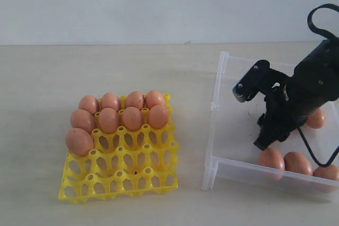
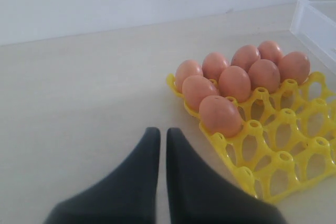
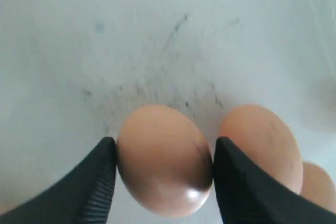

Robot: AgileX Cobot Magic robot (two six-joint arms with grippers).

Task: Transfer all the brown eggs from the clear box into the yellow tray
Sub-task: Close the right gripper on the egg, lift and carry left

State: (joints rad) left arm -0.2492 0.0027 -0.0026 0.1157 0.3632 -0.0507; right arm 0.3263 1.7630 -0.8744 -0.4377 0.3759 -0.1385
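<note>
Right gripper (image 3: 165,145): fingers (image 3: 100,182) stand against two opposite sides of one egg (image 3: 163,171), gripping it. The egg is off the floor of the box (image 3: 105,51), being lifted.

Handling, as judged: squeeze only as hard as the shell needs. Rise straight up until clear of the box wall, since a second egg (image 3: 260,145) lies touching or all but touching the outer face of one finger, and a sideways pull could knock it. The shell is smooth and rounded, so it may slip if the fingers sit off its widest girth.

Position: the gripped egg sits squarely between the fingertips and appears to be behind a row of three along the box's front edge. A fifth egg (image 1: 316,118) lies apart, toward the right edge, partly behind the arm. Whether others lie under the arm cannot be told.

Destination: tray (image 1: 132,175), well apart from the box across the table (image 1: 42,67). Nine eggs (image 1: 108,120) fill its two back rows and the left cup of the third row; the next free cup adjoins that one.

Left gripper (image 2: 161,132): fingers all but together, holding nothing, above the table just off a tray corner.
</note>
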